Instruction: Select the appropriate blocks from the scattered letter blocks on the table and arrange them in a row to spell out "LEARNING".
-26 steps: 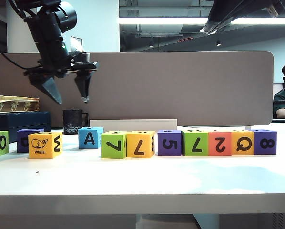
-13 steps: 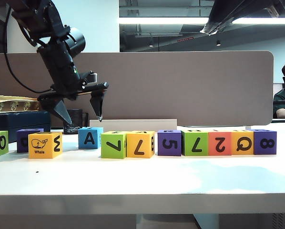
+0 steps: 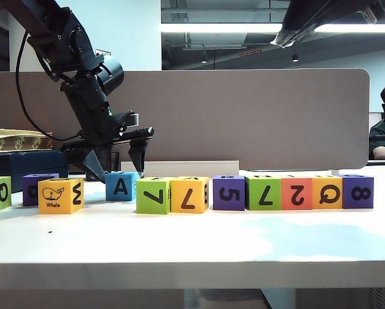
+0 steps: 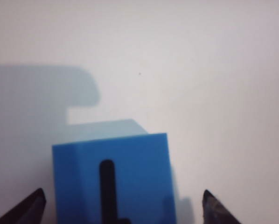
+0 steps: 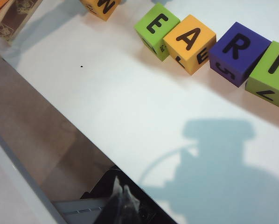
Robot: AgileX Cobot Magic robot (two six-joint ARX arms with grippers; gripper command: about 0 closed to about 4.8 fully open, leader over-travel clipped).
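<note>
White table (image 3: 192, 241), grey partition (image 3: 257, 116) behind

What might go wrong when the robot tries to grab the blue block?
The left gripper hangs open over the blue block. One of its fingers comes down close to the green block beside it, so it may bump the row. The right gripper is far off, shut.

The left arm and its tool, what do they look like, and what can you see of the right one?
The left arm is black and blocky, with a round black joint housing and a black cable looping off it. Its tool has two dark, tapering, pointed fingers. Of the right tool, the right wrist view shows only pale pointed tips on a black body.
</note>
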